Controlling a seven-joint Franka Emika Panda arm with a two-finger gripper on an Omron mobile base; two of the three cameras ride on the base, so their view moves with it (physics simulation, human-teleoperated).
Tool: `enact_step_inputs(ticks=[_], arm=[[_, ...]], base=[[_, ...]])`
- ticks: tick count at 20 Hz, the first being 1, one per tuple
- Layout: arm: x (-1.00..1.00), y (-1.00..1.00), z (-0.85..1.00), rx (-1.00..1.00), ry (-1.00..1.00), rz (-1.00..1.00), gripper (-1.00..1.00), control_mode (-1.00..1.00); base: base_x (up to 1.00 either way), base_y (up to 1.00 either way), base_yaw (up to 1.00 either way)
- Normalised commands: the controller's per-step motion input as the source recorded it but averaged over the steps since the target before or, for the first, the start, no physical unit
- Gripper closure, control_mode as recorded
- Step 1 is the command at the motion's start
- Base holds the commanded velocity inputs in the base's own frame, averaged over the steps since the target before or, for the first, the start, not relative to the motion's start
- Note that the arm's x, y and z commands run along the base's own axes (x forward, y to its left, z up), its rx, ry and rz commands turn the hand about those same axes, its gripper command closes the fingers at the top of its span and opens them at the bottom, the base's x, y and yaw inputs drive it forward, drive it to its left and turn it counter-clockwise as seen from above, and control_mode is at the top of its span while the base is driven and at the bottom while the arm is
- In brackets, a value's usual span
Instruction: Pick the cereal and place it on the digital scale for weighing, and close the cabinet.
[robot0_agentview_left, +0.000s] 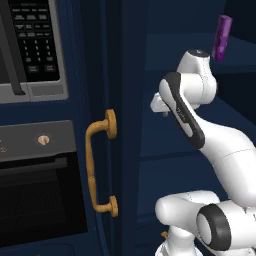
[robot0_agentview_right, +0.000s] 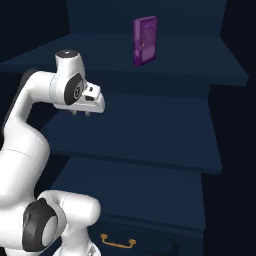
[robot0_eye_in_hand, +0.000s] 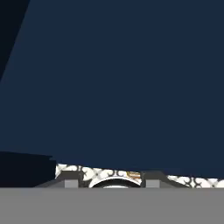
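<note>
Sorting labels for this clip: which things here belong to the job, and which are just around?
Job: cereal, upright on an upper shelf; cabinet, open; gripper, empty.
Around: microwave; oven; drawer handle.

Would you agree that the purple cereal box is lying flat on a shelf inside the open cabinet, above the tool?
Not quite: the cereal box stands upright, not flat, as the right base view shows. It is on a shelf inside the open cabinet, above the tool.

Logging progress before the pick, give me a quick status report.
Hand open, empty, pointing down over a middle shelf. Cereal upright on the shelf above, untouched. Cabinet open. Nothing between hand and box.
</note>
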Motion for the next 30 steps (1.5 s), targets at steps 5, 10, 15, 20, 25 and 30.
enact_step_inputs(ticks=[5,10,15,20,25,30], arm=[[-0.51,0.00,0.03,-0.04,-0.15,0.00,-1.00,-1.00],[-0.67,0.03,0.27,-0.18,-0.53,0.00,-1.00,-1.00],[-0.51,-0.09,0.48,-0.05,-0.30,-0.01,-1.00,-1.00],[-0.46,-0.24,0.48,0.07,-0.23,0.00,-1.00,-1.00],[-0.20,-0.23,0.63,0.00,-0.16,-0.06,-1.00,-1.00],[-0.05,-0.35,0.63,0.00,-0.12,-0.10,-1.00,-1.00]], base=[[0.00,0.00,0.00],[0.00,0.00,0.00],[0.00,0.00,0.00],[0.00,0.00,0.00],[0.00,0.00,0.00],[0.00,0.00,0.00]])
